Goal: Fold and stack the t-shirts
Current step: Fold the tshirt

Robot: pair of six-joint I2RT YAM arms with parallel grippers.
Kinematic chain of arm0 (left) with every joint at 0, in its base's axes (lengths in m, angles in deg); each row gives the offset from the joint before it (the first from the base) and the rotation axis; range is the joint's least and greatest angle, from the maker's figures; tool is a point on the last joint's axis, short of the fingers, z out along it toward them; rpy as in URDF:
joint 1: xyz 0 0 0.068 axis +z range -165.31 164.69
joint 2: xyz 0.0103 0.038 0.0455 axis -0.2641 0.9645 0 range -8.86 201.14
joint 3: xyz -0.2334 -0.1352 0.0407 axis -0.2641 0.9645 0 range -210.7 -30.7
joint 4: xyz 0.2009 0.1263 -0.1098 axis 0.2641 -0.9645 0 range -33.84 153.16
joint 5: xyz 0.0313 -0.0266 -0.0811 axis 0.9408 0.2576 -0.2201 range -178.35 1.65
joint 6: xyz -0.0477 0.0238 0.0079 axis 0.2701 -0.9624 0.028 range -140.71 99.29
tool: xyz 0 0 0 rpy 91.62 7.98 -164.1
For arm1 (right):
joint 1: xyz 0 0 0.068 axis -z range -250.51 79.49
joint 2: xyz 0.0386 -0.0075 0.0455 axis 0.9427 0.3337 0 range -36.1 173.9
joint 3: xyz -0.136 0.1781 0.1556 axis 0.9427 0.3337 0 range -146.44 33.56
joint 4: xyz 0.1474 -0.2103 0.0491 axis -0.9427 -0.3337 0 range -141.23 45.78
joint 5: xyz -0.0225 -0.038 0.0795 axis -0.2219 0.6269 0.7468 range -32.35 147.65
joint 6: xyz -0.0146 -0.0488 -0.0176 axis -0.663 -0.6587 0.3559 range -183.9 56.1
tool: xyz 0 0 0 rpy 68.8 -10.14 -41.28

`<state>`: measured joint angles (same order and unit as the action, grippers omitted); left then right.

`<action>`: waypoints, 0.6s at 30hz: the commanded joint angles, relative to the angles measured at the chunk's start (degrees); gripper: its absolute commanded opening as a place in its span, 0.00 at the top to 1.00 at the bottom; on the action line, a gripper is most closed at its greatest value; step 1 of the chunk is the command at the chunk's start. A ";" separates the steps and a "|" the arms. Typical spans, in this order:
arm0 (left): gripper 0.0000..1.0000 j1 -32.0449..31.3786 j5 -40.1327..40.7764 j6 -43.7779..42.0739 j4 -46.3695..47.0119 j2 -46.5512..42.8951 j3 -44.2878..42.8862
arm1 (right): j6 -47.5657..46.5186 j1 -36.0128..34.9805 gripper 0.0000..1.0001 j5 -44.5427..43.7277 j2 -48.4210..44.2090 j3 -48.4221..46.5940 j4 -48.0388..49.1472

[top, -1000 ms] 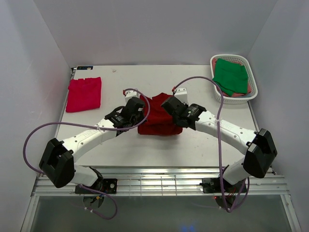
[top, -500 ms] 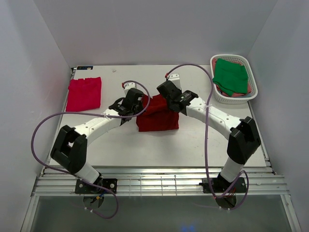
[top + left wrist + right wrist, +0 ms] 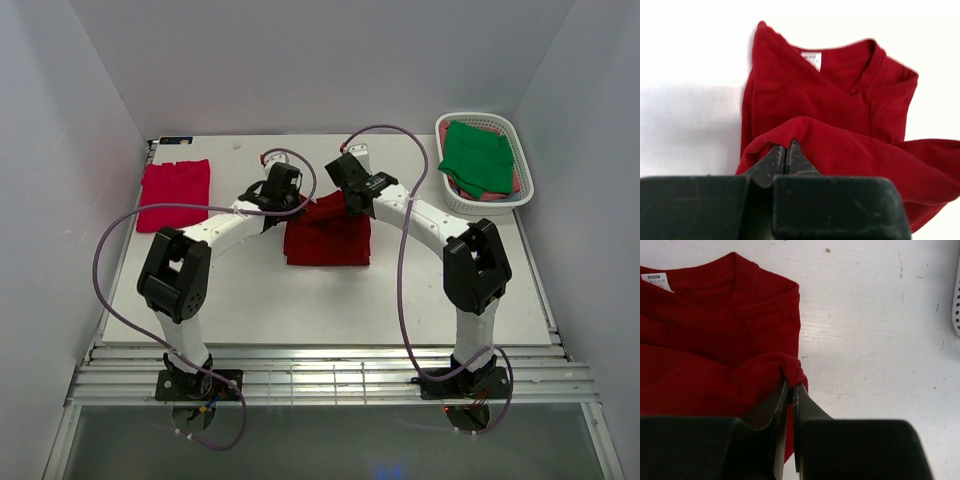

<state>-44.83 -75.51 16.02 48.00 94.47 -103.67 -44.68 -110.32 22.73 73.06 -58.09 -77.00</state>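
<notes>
Carrying the near edge of the dark red t-shirt [image 3: 327,240] toward its collar, both arms are reaching farther across the table [image 3: 300,310] than they were a second ago, when they were working over the cloth's near half. The left gripper [image 3: 786,150] is pinching a raised fold of the red cloth, its jaws pressed together on the fabric. The right gripper [image 3: 791,387] is doing the same at the opposite side, clamping a bunched corner beside bare tabletop. Ahead of both, the collar and its white label [image 3: 812,60] are lying flat and uncovered. The shirt is sitting mid-table and looking shorter from front to back than before, so the lengthwise fold appears to be well underway but not yet laid down; releasing evenly over the collar would likely be the next concern. A brighter pinkish-red t-shirt [image 3: 174,194] is lying folded at the far left, well apart. A green t-shirt [image 3: 478,156] is waiting in the white basket [image 3: 527,182] at the far right.
</notes>
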 commanded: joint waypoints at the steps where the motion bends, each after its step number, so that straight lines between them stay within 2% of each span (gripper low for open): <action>1: 1.00 1.74 -0.54 -0.96 1.18 2.57 -5.86 | -1.73 2.10 0.92 0.29 2.71 -4.66 2.71; 3: 1.00 2.36 1.04 -1.05 1.01 4.15 -7.79 | -2.43 2.98 0.92 0.46 5.25 -6.16 4.12; 4: 0.86 2.45 1.74 -1.13 0.92 5.64 -9.63 | -3.31 3.86 0.92 0.46 6.23 -8.08 4.73; 6: 0.58 2.54 5.51 -1.49 0.48 6.79 -11.40 | -4.19 4.74 0.70 -0.59 8.86 -10.20 7.00; 7: 0.39 2.54 7.01 -1.49 0.31 7.15 -12.80 | -4.72 5.70 0.60 -1.03 9.48 -12.12 7.81; 8: 0.33 2.54 10.07 -1.49 0.22 7.15 -13.42 | -5.07 6.23 0.50 -2.16 10.01 -13.19 8.68; 9: 0.28 2.54 11.32 -1.49 0.22 6.80 -13.86 | -5.07 7.28 0.48 -2.35 10.45 -14.24 9.39; 10: 0.12 2.54 12.29 -1.57 0.30 5.75 -14.21 | -5.07 7.64 0.47 -2.61 10.19 -15.12 9.83; 13: 0.11 2.54 13.97 -2.72 1.62 3.20 -14.31 | -6.82 7.91 0.46 -3.14 6.25 -14.00 14.56; 16: 0.11 2.27 11.95 -3.24 3.64 -0.49 -11.41 | -7.54 7.91 0.46 0.71 -0.52 -5.83 20.45; 18: 0.11 2.27 9.33 -3.33 4.25 -2.42 -8.34 | -6.92 7.91 0.46 7.29 -4.13 -1.34 21.26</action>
<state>-42.43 -65.13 13.64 50.14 98.78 -114.29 -50.89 -101.75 24.28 76.36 -62.51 -62.75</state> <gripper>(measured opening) 0.893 0.539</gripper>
